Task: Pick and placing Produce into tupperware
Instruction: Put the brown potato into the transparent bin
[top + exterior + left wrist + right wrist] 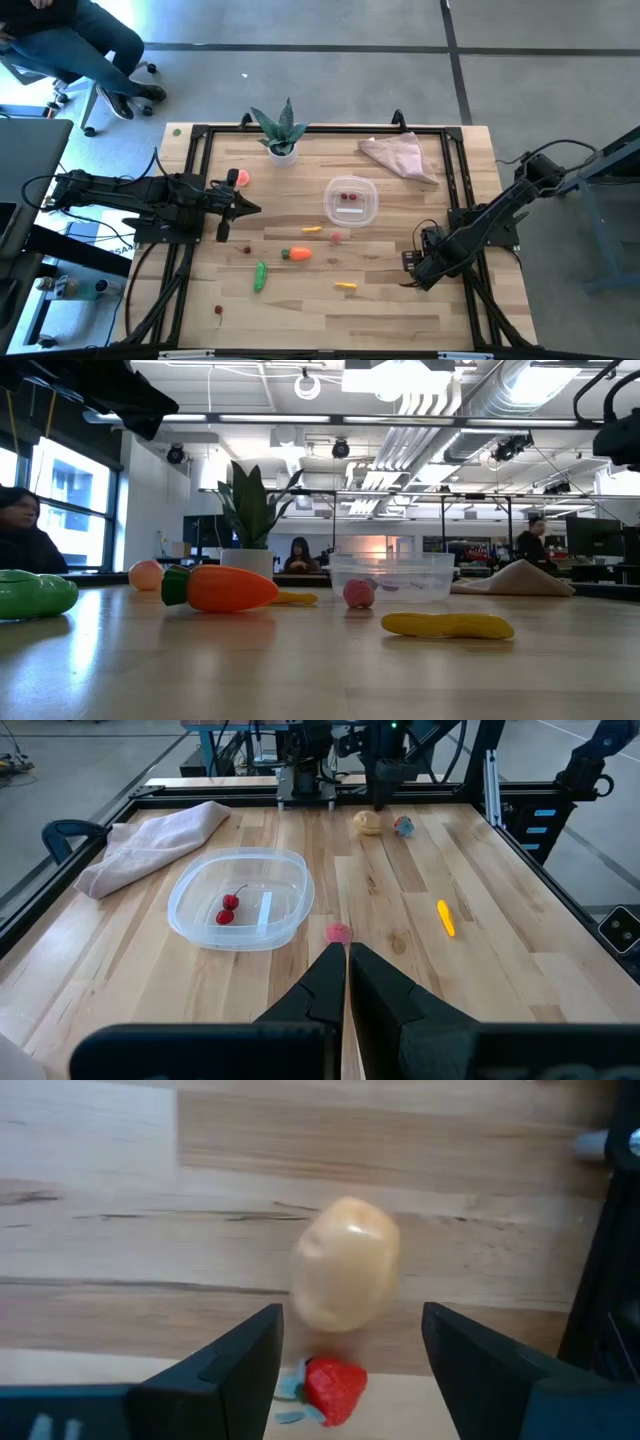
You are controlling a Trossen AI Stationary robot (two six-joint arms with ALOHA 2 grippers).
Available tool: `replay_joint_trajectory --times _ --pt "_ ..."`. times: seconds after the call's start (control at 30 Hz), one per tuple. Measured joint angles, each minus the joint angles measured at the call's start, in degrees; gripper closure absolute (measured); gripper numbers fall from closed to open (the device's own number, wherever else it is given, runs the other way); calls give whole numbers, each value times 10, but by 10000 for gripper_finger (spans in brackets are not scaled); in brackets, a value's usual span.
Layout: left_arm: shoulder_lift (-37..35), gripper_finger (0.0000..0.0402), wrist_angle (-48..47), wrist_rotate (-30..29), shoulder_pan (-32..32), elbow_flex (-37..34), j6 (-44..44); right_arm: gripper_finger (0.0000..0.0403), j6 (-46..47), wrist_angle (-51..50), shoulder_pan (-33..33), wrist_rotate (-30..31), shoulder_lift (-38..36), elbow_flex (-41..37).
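The clear round tupperware [350,201] [240,898] sits mid-table with two red berries [228,909] inside. Loose on the wood lie an orange carrot [297,254], a green cucumber [260,276], a peach [241,178], a pink piece [338,931] and yellow pieces [345,286] [312,229]. My left gripper [250,208] [345,955] is shut, left of the tupperware, and touches nothing. My right gripper [412,272] [350,1316] is open at the table's right side. Its fingers stand on either side of the beige potato [345,1263], apart from it. A toy strawberry [330,1388] lies beside the potato.
A spiky plant in a white pot [280,130] stands at the far edge, and a pinkish cloth [400,155] lies at the far right. A small red berry [218,310] lies near the near-left corner. Black frame rails [460,180] border the table. A seated person [70,40] is beyond the far-left corner.
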Motion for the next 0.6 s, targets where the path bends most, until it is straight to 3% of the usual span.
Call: replay_joint_trajectory --times 0.17,0.6 --pt "0 394 0 0 0 0 0 148 0 7 0 -29 16 -12" --pt "0 394 0 0 0 0 0 123 31 16 0 -9 19 -14"
